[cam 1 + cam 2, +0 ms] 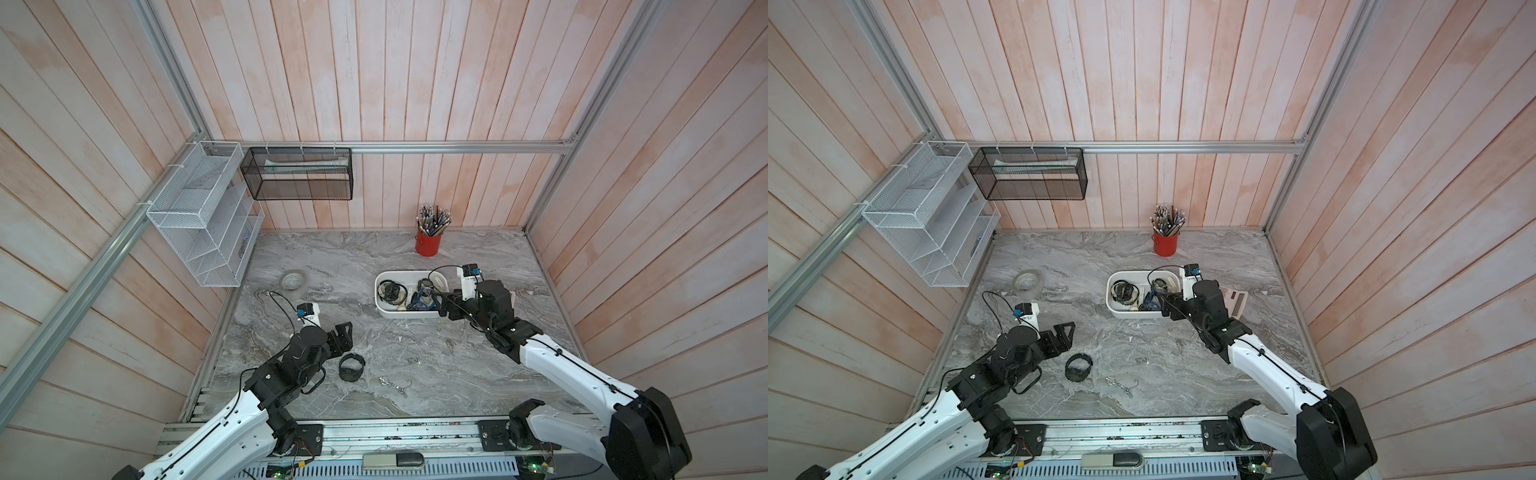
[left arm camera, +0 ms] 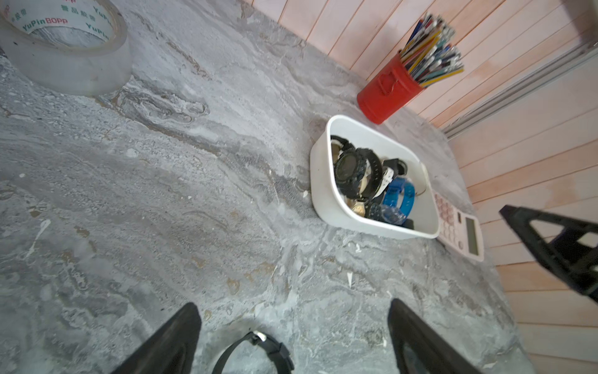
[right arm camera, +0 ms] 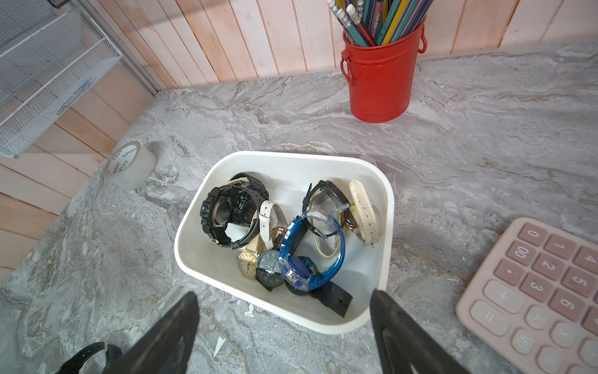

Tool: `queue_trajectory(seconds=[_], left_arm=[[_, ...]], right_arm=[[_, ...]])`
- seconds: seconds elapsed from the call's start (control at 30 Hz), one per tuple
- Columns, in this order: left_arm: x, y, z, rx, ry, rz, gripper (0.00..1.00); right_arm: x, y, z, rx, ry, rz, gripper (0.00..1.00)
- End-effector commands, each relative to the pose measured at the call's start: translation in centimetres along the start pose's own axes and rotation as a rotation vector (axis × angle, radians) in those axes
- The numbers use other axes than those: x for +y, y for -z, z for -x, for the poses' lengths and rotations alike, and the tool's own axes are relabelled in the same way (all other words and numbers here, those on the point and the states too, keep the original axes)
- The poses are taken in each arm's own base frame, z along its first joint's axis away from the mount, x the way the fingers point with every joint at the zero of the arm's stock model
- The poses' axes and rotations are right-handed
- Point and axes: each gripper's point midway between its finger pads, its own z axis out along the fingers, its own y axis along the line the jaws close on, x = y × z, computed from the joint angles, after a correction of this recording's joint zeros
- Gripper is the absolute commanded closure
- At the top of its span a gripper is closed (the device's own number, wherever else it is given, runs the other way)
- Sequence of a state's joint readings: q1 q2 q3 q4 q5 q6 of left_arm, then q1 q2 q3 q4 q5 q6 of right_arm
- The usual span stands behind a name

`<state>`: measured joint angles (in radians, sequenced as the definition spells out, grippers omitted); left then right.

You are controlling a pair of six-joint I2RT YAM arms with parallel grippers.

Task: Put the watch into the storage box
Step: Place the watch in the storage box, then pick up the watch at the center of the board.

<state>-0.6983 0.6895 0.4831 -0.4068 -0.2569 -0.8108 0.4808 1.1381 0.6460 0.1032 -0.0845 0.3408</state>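
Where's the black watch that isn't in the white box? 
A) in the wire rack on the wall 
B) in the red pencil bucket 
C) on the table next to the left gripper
C: the black watch lies on the table beside the open left gripper, outside the storage box.
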Motion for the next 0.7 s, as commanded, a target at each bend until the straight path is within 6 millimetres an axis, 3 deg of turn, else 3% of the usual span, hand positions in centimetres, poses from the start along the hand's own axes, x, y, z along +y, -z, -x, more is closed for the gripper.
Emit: queue_trajectory(seconds=[0.0, 0.27, 0.5, 0.67], left_arm=[[0.5, 0.1, -1.7, 0.120, 0.028, 0.042, 0.18], [2.9, 0.0, -4.5, 0.262, 0.068, 0.193, 0.41], [3.8, -0.7, -6.3, 0.340, 0.046, 0.244, 0.43], [3.2, -2.0, -7.3, 0.374, 0.038, 0.211, 0.47]], right_arm=[[0.6, -0.2, 1.6, -0.041, -0.014, 0.021, 0.15], [0.4, -0.3, 1.6, -0.037, -0.014, 0.011, 0.15], [0.1, -0.1, 1.5, -0.043, -0.013, -0.003, 0.15], [0.2, -0.1, 1.5, -0.039, -0.011, 0.001, 0.15]])
